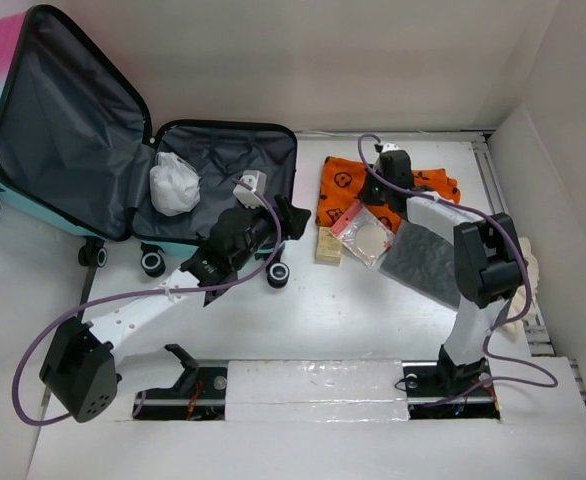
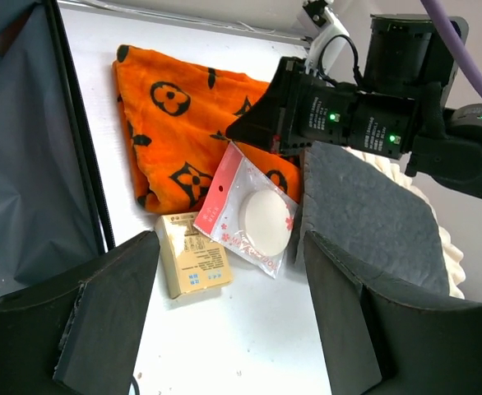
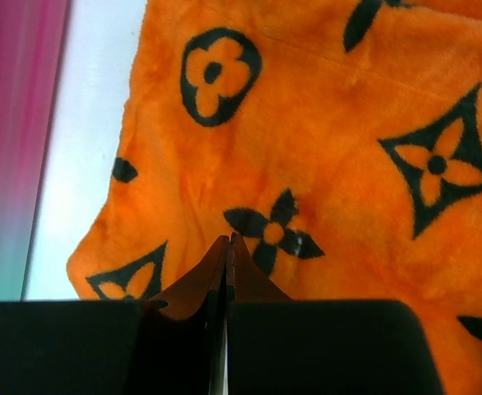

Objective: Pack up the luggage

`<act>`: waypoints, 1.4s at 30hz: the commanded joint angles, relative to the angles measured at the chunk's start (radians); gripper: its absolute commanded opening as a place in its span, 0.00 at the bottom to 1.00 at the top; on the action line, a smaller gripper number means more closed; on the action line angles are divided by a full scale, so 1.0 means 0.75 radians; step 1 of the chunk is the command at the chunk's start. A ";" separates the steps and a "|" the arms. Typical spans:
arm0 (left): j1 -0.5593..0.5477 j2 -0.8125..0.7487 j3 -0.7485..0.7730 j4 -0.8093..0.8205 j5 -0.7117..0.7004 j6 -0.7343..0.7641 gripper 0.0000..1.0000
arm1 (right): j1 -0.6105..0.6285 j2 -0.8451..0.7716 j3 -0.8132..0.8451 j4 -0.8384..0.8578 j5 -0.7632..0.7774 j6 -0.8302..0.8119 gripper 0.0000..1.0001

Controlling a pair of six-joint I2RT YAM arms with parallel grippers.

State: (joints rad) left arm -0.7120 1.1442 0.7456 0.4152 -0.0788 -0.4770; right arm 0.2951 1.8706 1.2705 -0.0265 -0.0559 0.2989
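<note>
- I see the luggage [image 1: 73, 130] lying open at the desk's [image 1: 353, 300] far-left corner.
- Orange cloth [image 3: 323, 123]: flat on the desk, right of the luggage.
- Left hand [image 2: 229, 247]: jaws apart, gripping nothing, just beside the luggage's right edge.
- Right hand [image 3: 227, 247]: closed, hovering above the orange cloth, right of the luggage.

Orange and black against white, grey and a pink-teal fade.
Pink-to-teal luggage [image 1: 68, 120] with black trim, dark grey lining; orange cloth [image 2: 183, 123] strewn with black flower and diamond motifs; clear packet [image 2: 253, 210] with pink header, white disc; tan box [image 2: 193, 253]; speckled grey cloth [image 2: 364, 214]; white tabletop [image 1: 353, 300].
</note>
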 commanded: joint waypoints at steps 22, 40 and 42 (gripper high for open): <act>-0.002 -0.049 -0.019 0.035 0.031 0.000 0.68 | 0.412 -0.496 -0.532 0.084 0.182 0.199 0.85; -0.002 -0.157 -0.072 0.033 0.015 -0.002 0.69 | 0.574 -0.118 -0.279 0.021 0.584 0.405 0.96; -0.002 -0.174 -0.072 0.033 0.003 -0.002 0.69 | 0.588 -0.064 -0.260 0.021 0.584 0.432 0.93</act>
State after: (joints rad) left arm -0.7120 1.0531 0.6937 0.4072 -0.0601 -0.4835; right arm 0.7181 1.7821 1.0355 -0.0071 0.3252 0.5774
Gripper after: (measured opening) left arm 0.687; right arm 0.939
